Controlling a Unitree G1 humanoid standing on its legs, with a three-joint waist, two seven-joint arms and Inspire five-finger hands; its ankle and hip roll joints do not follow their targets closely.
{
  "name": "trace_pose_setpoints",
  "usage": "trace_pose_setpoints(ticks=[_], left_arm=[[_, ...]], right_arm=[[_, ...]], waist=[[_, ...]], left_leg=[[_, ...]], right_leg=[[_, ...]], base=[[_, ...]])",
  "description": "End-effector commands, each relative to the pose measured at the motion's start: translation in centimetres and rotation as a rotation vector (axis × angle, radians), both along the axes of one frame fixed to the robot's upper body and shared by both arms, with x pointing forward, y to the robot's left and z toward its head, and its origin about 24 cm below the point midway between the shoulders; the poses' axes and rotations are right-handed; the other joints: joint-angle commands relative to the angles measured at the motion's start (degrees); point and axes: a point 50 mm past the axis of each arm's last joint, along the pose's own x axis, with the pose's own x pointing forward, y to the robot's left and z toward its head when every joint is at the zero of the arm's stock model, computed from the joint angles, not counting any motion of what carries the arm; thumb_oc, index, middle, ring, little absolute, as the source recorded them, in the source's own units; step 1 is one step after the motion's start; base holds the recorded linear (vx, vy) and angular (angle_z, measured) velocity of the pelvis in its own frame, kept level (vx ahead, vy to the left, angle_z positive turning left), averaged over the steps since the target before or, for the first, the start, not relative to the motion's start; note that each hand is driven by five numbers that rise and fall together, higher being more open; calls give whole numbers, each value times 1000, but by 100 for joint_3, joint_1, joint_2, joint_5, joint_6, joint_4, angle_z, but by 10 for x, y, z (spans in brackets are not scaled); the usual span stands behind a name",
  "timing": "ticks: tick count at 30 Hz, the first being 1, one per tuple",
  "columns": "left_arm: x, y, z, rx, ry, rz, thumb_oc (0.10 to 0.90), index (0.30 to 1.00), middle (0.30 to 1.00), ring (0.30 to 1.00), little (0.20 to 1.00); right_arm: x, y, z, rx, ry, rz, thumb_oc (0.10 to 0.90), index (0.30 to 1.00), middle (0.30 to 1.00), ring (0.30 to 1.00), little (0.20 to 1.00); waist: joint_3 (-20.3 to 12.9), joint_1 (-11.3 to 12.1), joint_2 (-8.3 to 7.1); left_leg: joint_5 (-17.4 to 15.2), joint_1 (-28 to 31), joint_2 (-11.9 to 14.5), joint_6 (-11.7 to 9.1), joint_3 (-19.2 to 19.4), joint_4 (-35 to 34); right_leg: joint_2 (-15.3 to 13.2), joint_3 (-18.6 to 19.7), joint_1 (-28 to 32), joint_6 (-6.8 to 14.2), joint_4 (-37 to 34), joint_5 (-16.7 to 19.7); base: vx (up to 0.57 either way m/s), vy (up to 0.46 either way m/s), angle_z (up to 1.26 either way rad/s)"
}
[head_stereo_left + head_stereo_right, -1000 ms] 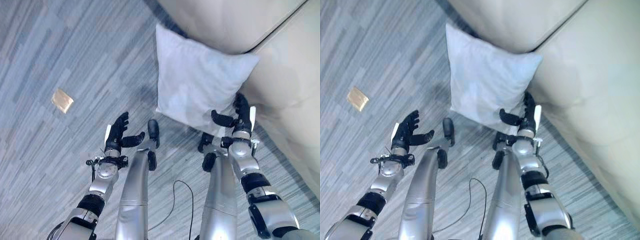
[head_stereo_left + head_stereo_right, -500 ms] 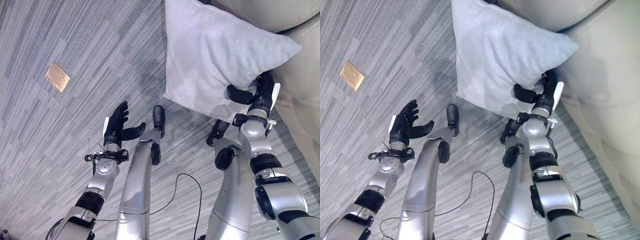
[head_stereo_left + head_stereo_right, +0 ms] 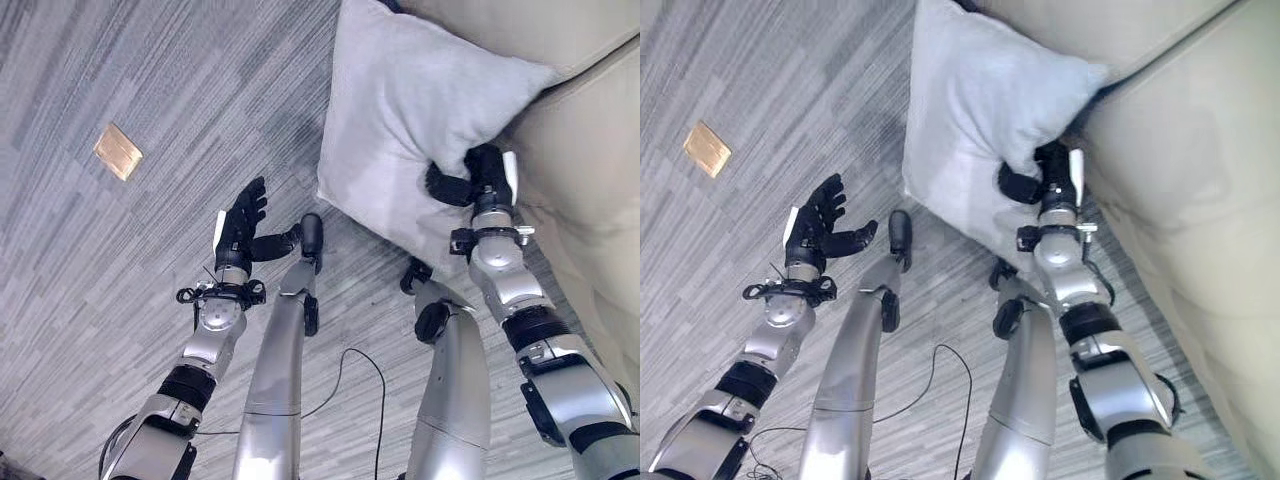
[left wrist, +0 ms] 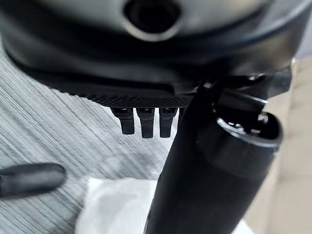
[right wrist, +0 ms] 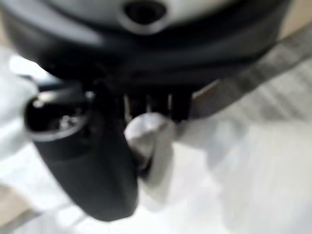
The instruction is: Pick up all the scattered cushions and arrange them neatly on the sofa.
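Observation:
A pale grey square cushion (image 3: 410, 120) leans against the front of the beige sofa (image 3: 590, 170), its lower corner near the floor. My right hand (image 3: 480, 180) is shut on the cushion's right edge, thumb and fingers pinching a fold of the fabric (image 5: 146, 131). My left hand (image 3: 240, 225) hovers over the grey floor to the cushion's left, open with fingers spread and nothing in it. The left wrist view shows its straight fingers (image 4: 144, 122) above the floor, with a white patch of the cushion (image 4: 117, 204) below the thumb.
The grey striped carpet floor (image 3: 120, 300) stretches to the left. A small brass floor plate (image 3: 118, 152) lies at the left. The sofa's seat and front fill the right side.
My right hand has closed on the cushion's edge and bunched the fabric. The cushion has tipped closer to the sofa. My left hand has shifted slightly, staying level.

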Motion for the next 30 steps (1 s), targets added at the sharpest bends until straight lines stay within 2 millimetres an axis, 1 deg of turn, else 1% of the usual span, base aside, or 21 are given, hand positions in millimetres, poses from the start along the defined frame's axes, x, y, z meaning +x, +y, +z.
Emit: trace_pose_setpoints(ticks=[1, 4, 5, 6, 7, 8, 9, 10, 12, 13, 14, 16, 17, 18, 19, 22, 25, 28, 29, 30], left_arm=[[-17, 13, -29, 13, 61, 43, 800, 900, 900, 900, 900], [-19, 13, -32, 22, 70, 32, 800, 900, 900, 900, 900], [-19, 13, -33, 22, 70, 32, 800, 900, 900, 900, 900], [-21, 13, -36, 28, 83, 28, 800, 900, 900, 900, 900], [-23, 13, -39, 26, 93, 25, 800, 900, 900, 900, 900], [-26, 15, -45, 22, 116, 26, 800, 900, 900, 900, 900], [-26, 15, -45, 22, 117, 25, 800, 900, 900, 900, 900], [-36, 18, -61, 2, 173, 28, 800, 900, 900, 900, 900], [-44, 22, -72, -4, 217, 33, 800, 900, 900, 900, 900], [-51, 26, -81, -5, 253, 38, 800, 900, 900, 900, 900], [-51, 26, -81, -5, 254, 37, 800, 900, 900, 900, 900], [-58, 32, -88, -4, 280, 45, 800, 900, 900, 900, 900], [-60, 33, -90, -6, 288, 42, 800, 900, 900, 900, 900], [-63, 35, -93, -3, 299, 39, 800, 900, 900, 900, 900], [-70, 40, -98, -4, 322, 33, 800, 900, 900, 900, 900], [-77, 47, -101, -10, 335, 38, 800, 900, 900, 900, 900], [-87, 51, -107, -20, 357, 43, 800, 900, 900, 900, 900], [-94, 50, -112, -71, 371, 56, 800, 900, 900, 900, 900], [-99, 49, -116, -146, 378, 72, 800, 900, 900, 900, 900], [-100, 48, -117, -181, 379, 71, 800, 900, 900, 900, 900]], right_arm=[[-16, 39, 23, 27, -224, 189, 400, 300, 300, 300, 300], [-22, 36, 18, 35, -232, 187, 400, 300, 300, 300, 300], [-22, 36, 18, 35, -232, 187, 400, 300, 300, 300, 300], [-26, 34, 14, 38, -232, 188, 400, 300, 300, 300, 300], [-27, 34, 12, 41, -232, 188, 400, 300, 300, 300, 300], [-32, 33, 6, 46, -224, 193, 400, 300, 300, 300, 300], [-32, 33, 6, 46, -223, 193, 400, 300, 300, 300, 300], [-40, 30, -5, 53, -205, 209, 400, 300, 300, 300, 300], [-47, 24, -13, 51, -189, 210, 400, 300, 300, 300, 300], [-54, 20, -21, 46, -169, 215, 400, 300, 300, 300, 300], [-54, 20, -21, 47, -169, 215, 400, 300, 300, 300, 300], [-61, 12, -27, 32, -157, 205, 400, 300, 300, 300, 300], [-65, 10, -29, 31, -153, 205, 400, 300, 300, 300, 300], [-68, 7, -32, 24, -148, 204, 400, 300, 300, 300, 300], [-75, -2, -32, -6, -151, 194, 400, 300, 300, 300, 300], [-82, -13, -26, -35, -172, 183, 400, 300, 300, 300, 300], [-88, -23, -19, -76, -187, 176, 400, 300, 300, 300, 300], [-92, -28, -10, -100, -212, 184, 400, 300, 300, 300, 300], [-94, -28, -2, -104, -240, 195, 400, 300, 300, 300, 300], [-95, -27, 1, -95, -251, 204, 400, 300, 300, 300, 300]], waist=[[-868, -32, -271], [-879, -54, -313], [-867, -54, -310], [-886, -60, -362], [-893, -64, -384], [-938, -76, -448], [-921, -75, -446], [-986, -76, -565], [-1008, -78, -646], [-1080, -104, -732], [-1063, -101, -729], [-1119, -106, -812], [-1140, -124, -867], [-1214, -131, -894], [-1349, -149, -951], [-1553, -182, -1010], [-1791, -218, -1045], [-2007, -223, -1042], [-2170, -227, -1049], [-2227, -219, -1041]], left_leg=[[-564, 244, -155, 13, -273, -118], [-458, 695, -130, -52, -316, -515], [-452, 721, -130, -53, -319, -532], [-395, 1045, -115, -89, -324, -776], [-371, 1223, -106, -117, -328, -866], [-356, 1577, -93, -140, -340, -1059], [-350, 1611, -92, -140, -342, -1078], [-356, 2262, -106, -162, -351, -1311], [-357, 2822, -88, -184, -357, -1539], [-373, 3250, -74, -191, -353, -1655], [-371, 3280, -72, -191, -355, -1666], [-375, 3762, -59, -208, -356, -1833], [-218, 3928, -83, -181, -322, -1926], [-229, 4108, -73, -182, -308, -1973], [-251, 4562, -44, -191, -295, -2141], [-276, 5165, 8, -186, -205, -2434], [-251, 5661, 62, -168, -113, -2747], [-250, 6132, 91, -180, 25, -3026], [-227, 6336, 98, -180, 71, -3157], [-225, 6460, 96, -179, 94, -3220]], right_leg=[[47, 231, 571, 702, -965, 502], [44, 128, 1009, 737, -1324, 611], [46, 122, 1036, 736, -1339, 616], [34, 42, 1359, 751, -1562, 679], [30, -2, 1547, 759, -1671, 707], [30, -61, 1881, 767, -1869, 746], [32, -67, 1915, 767, -1885, 751], [61, -228, 2570, 798, -2167, 810], [97, -314, 3132, 826, -2423, 859], [115, -402, 3611, 843, -2615, 895], [118, -407, 3643, 844, -2629, 898], [159, -493, 4172, 861, -2834, 908], [148, -567, 4380, 825, -2992, 1062], [164, -598, 4577, 836, -3076, 1060], [235, -631, 5041, 860, -3262, 1057], [375, -623, 5606, 897, -3531, 1048], [475, -565, 6019, 927, -3740, 1055], [555, -556, 6407, 948, -3945, 1036], [576, -585, 6569, 963, -4048, 1044], [597, -574, 6660, 970, -4086, 1040]], base=[[-51, -33, 6], [-28, -21, 6], [0, 0, 0], [-29, -32, -2], [-40, -48, -2], [-31, -28, 1], [-17, -28, -5], [0, 0, 0], [50, -24, -2], [61, -14, 0], [75, -16, 2], [32, 0, 3], [52, 40, 0], [126, 51, -4], [220, 35, -1], [185, 37, -4], [159, 45, -20], [170, 46, -19], [161, 43, -28], [116, 28, -23]])
